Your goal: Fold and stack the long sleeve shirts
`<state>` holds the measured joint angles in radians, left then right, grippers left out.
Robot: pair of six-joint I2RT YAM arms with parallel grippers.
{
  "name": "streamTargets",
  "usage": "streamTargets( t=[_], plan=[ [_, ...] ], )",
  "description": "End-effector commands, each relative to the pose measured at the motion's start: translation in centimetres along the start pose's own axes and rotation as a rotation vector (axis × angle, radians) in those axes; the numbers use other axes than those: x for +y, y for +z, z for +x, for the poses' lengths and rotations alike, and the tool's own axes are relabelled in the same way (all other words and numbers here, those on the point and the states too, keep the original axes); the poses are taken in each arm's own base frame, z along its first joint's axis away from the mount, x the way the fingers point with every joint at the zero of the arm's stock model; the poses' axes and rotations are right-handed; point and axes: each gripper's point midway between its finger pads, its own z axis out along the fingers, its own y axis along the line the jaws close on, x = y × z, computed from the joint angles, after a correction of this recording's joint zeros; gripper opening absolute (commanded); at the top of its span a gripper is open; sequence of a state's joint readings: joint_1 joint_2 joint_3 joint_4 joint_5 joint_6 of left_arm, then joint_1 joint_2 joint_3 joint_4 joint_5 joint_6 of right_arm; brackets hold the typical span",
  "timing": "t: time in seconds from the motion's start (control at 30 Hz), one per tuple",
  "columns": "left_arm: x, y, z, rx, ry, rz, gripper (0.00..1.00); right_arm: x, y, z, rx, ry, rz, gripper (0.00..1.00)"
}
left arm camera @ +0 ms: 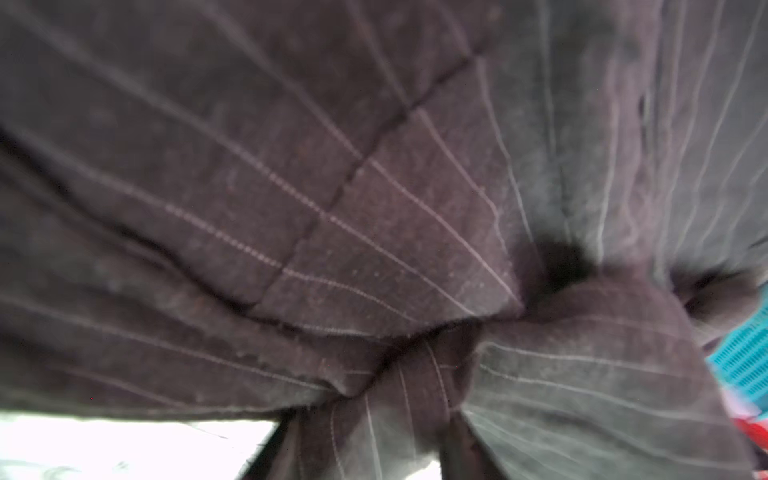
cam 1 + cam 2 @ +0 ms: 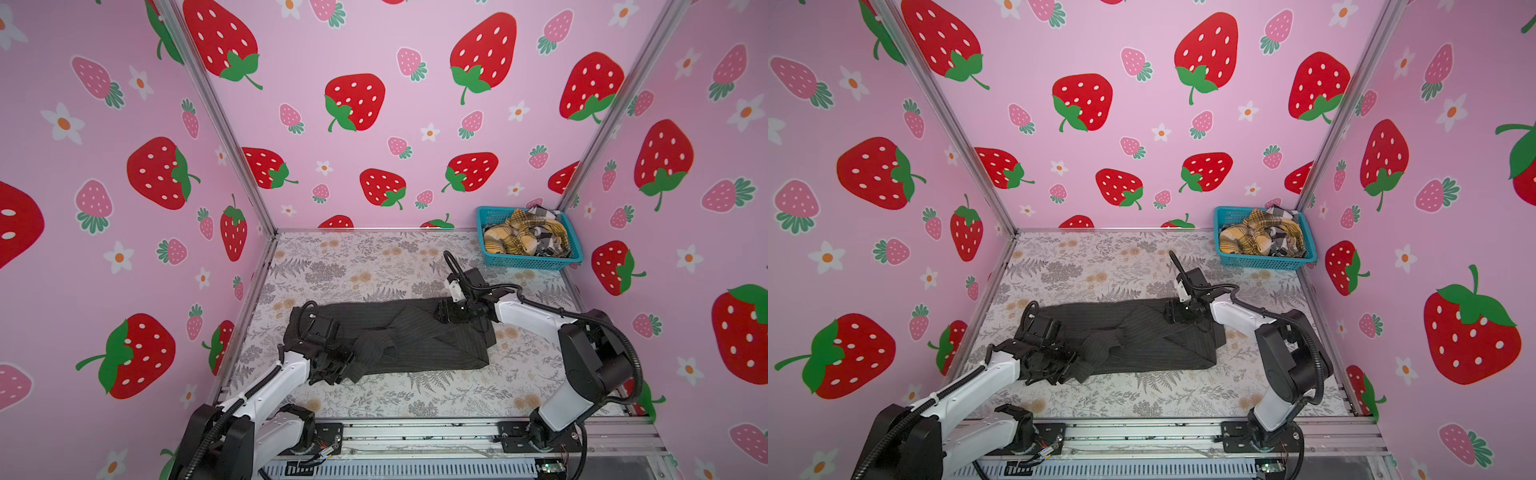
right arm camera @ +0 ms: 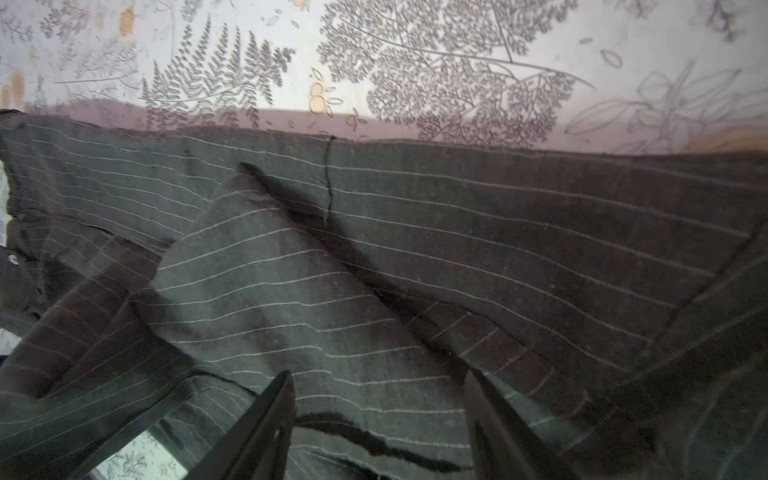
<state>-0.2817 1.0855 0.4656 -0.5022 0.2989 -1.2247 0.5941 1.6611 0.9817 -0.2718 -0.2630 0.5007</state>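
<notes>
Both top views: the dark charcoal pinstriped cloth shirt (image 2: 415, 332) (image 2: 1142, 336) lies partly folded on the floral-printed tabletop (image 2: 353, 266). The mustard-yellow plaid shirt (image 2: 513, 239) sits in the turquoise plastic mesh basket (image 2: 528, 262). The left gripper (image 2: 343, 368) is at the shirt's left end, the right gripper (image 2: 441, 312) at its far right edge. Judged step: folding the first shirt; next, both ends need a secure pinch.

Left wrist view: bunched pinstriped cloth fills the frame, so the left gripper's opening and hold cannot be told.

Right wrist view: the right gripper (image 3: 378, 378) stands well apart just over the cloth, holding nothing.

left hand (image 2: 338, 368) low, jaws unseen | right hand (image 2: 441, 312) low, jaws apart
</notes>
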Motion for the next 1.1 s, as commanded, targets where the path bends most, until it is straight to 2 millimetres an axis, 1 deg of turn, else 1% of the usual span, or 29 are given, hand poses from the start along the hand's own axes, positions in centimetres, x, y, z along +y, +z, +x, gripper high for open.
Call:
streamTargets(
  t=[0.0, 0.1, 0.23, 0.33, 0.37, 0.43, 0.47, 0.57, 0.6, 0.63, 0.7, 0.8, 0.87, 0.97, 1.07],
  plan=[
    [-2.8, -2.0, -0.4, -0.025, 0.031, 0.071, 0.40, -0.6, 0.7, 0.7, 0.019, 0.022, 0.001, 0.66],
    [-3.3, -3.0, -0.5, -0.042, 0.065, 0.069, 0.30, -0.9, 0.9, 1.0, 0.026, 0.032, 0.003, 0.66],
    [-3.8, -3.6, -0.3, -0.031, 0.102, 0.072, 0.21, -2.0, 1.5, 1.2, 0.042, 0.073, 0.012, 0.64],
    [-4.2, -4.8, -0.6, -0.052, 0.166, 0.053, 0.07, -3.7, 2.0, 1.8, 0.064, 0.126, 0.040, 0.60],
    [-4.3, -5.6, -1.2, -0.075, 0.199, 0.031, 0.00, -4.4, 2.1, 2.0, 0.069, 0.147, 0.048, 0.58],
    [-5.1, -7.6, -2.9, -0.132, 0.276, 0.009, 0.00, -4.9, 2.2, 2.3, 0.073, 0.168, 0.038, 0.58],
    [-5.9, -9.0, -4.0, -0.170, 0.330, 0.005, 0.00, -5.0, 2.0, 2.3, 0.070, 0.175, 0.031, 0.58],
    [-7.5, -13.6, -8.3, -0.310, 0.429, -0.090, 0.00, -4.3, 1.1, 1.6, 0.048, 0.165, 0.003, 0.58],
    [-8.2, -14.8, -9.6, -0.338, 0.453, -0.109, 0.00, -4.0, 0.7, 1.2, 0.037, 0.158, -0.004, 0.58],
    [-8.9, -15.8, -10.5, -0.362, 0.476, -0.121, 0.00, -3.6, 0.2, 0.7, 0.026, 0.153, -0.008, 0.58],
    [-10.6, -17.1, -11.9, -0.377, 0.519, -0.122, 0.00, -3.0, -1.0, -0.7, -0.007, 0.134, -0.013, 0.60],
    [-12.5, -17.8, -12.5, -0.361, 0.558, -0.096, 0.00, -2.5, -2.2, -2.2, -0.037, 0.122, -0.009, 0.62],
    [-12.9, -17.6, -12.3, -0.342, 0.559, -0.071, 0.00, -2.3, -2.9, -3.2, -0.063, 0.125, -0.009, 0.62],
    [-12.6, -16.4, -11.5, -0.284, 0.545, -0.028, 0.00, -2.7, -4.1, -3.9, -0.103, 0.165, 0.001, 0.64],
    [-11.7, -15.6, -10.7, -0.248, 0.530, -0.022, 0.00, -3.2, -5.5, -4.3, -0.159, 0.232, 0.009, 0.74]
  ],
)
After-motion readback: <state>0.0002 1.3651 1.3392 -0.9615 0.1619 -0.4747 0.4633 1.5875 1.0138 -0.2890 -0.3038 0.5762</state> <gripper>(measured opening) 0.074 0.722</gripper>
